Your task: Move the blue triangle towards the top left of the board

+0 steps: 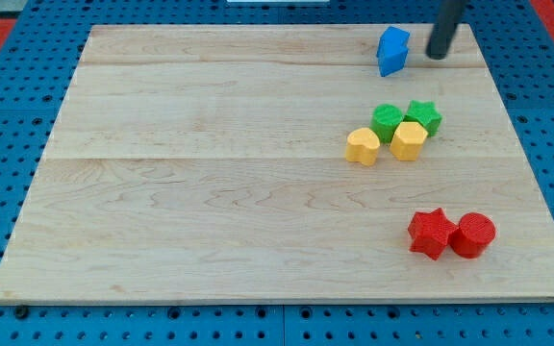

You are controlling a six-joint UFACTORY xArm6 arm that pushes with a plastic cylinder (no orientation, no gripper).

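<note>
The blue triangle point(391, 51) stands near the board's top edge, right of centre. My tip point(437, 55) is the lower end of a dark rod that comes down from the view's top. It is moving just to the right of the blue triangle, with a small gap between them.
The wooden board point(210, 192) lies on a blue pegboard. Below the blue triangle sits a cluster: a green round block point(386, 121), a green star point(423, 116), a yellow heart point(362, 146) and a yellow hexagon point(409, 140). A red star point(431, 233) and a red cylinder point(472, 234) sit at the lower right.
</note>
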